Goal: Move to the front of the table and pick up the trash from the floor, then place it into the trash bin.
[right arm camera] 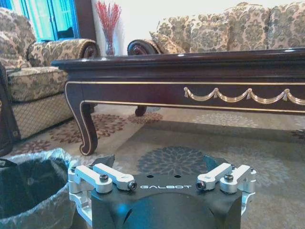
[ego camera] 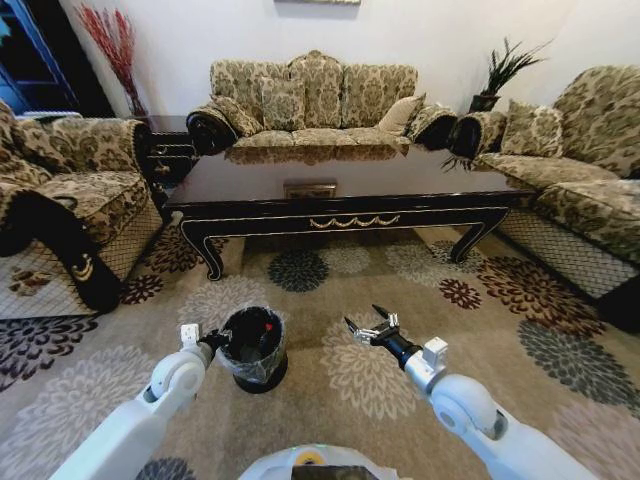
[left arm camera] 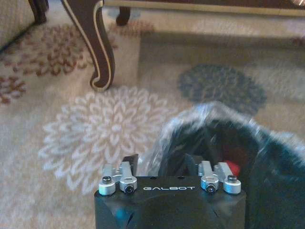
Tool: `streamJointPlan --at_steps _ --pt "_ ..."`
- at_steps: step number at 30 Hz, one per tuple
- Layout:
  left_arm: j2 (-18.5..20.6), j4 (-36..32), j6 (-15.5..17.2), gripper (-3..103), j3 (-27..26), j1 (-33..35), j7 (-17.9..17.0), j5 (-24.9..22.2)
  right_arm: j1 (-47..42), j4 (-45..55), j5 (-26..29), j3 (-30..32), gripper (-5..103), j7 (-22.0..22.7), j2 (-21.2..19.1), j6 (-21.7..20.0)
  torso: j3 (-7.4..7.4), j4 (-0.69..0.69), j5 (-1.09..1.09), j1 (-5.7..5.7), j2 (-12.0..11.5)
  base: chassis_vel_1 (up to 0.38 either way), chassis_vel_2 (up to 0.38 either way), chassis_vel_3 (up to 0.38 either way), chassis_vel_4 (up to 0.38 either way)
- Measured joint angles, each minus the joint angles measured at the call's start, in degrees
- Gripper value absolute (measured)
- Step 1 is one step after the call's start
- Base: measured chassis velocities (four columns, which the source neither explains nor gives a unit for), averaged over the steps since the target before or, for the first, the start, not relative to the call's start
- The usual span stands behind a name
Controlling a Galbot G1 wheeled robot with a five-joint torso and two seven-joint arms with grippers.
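Left gripper (ego camera: 214,341) sits at the bin's (ego camera: 252,349) rim on the carpet (ego camera: 330,400); its fingers are opening. Right gripper (ego camera: 366,328) hovers beside the bin, fingers spread, empty. Something red (left arm camera: 232,166) lies inside the bin, before the table (ego camera: 340,195).

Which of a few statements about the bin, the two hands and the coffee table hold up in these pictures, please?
1. The left hand is at the rim of the trash bin. True.
2. The right hand has its fingers spread open above the carpet. True.
3. The bin lies tipped over on its side. False: it stands upright on the carpet.
4. The bin is lined with a crinkled plastic bag. True.
5. The bin stands on top of the coffee table. False: it is on the floor in front of the table, between the two arms.
6. The right hand grips a bottle. False: nothing is between its fingers.
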Motion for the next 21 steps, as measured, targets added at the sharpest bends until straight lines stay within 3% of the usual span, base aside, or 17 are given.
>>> streamJointPlan --at_steps 2,5,7,11,13,15,17,18,21 --pt "-0.1 -0.7 -0.6 63 -0.8 0.7 1.2 1.1 -0.2 0.1 0.2 0.3 100 0.0 0.3 0.3 0.00 0.00 0.00 0.00 0.0 0.000 0.000 0.000 0.000" --pt "-1.3 -2.6 -4.9 80 -4.8 3.8 6.1 5.5 -0.9 0.2 1.0 1.8 100 1.0 1.8 1.9 0.00 0.00 0.00 0.00 0.0 0.000 0.000 0.000 0.000" --pt "-1.6 -3.3 -6.7 80 -6.3 5.2 7.8 7.2 -1.1 0.2 0.9 2.5 100 1.3 2.2 2.3 0.00 0.00 -0.01 0.00 0.0 0.000 0.000 0.000 0.000" --pt "-3.7 -7.9 -13.9 98 -14.0 13.0 14.8 16.7 -3.9 -0.8 -2.8 7.0 100 1.6 4.7 4.3 0.00 0.01 0.00 0.00 0.0 0.000 0.000 0.000 0.000" --pt "-4.8 -8.6 -15.3 98 -15.4 14.7 16.1 18.9 -4.7 -1.0 -3.8 7.9 100 1.6 5.4 4.9 0.00 0.00 -0.01 0.00 0.0 0.000 0.000 0.000 0.000" --pt "-8.4 -9.2 -19.6 100 -19.1 19.4 19.9 26.8 -6.4 -2.0 -7.1 10.1 100 1.5 7.7 7.2 -0.01 0.00 0.01 0.00 0.0 0.000 0.000 0.000 0.000" --pt "-11.7 -9.1 -23.1 100 -21.7 23.5 22.6 31.8 -7.7 -2.8 -9.6 11.8 100 1.4 10.2 9.3 -0.01 0.02 -0.01 0.00 0.0 0.000 0.000 0.000 0.000" --pt "-11.7 -9.1 -23.1 100 -21.7 23.5 22.6 31.8 -7.7 -2.8 -9.6 11.8 100 1.4 10.2 9.3 -0.01 0.02 -0.01 0.00 0.0 0.000 0.000 0.000 0.000" --pt "-15.8 -8.8 -27.3 100 -24.4 29.7 25.6 34.2 -10.5 -2.9 -12.2 14.0 100 0.4 13.9 12.0 -0.01 0.02 -0.02 -0.01 0.0 0.000 0.000 0.000 0.000"
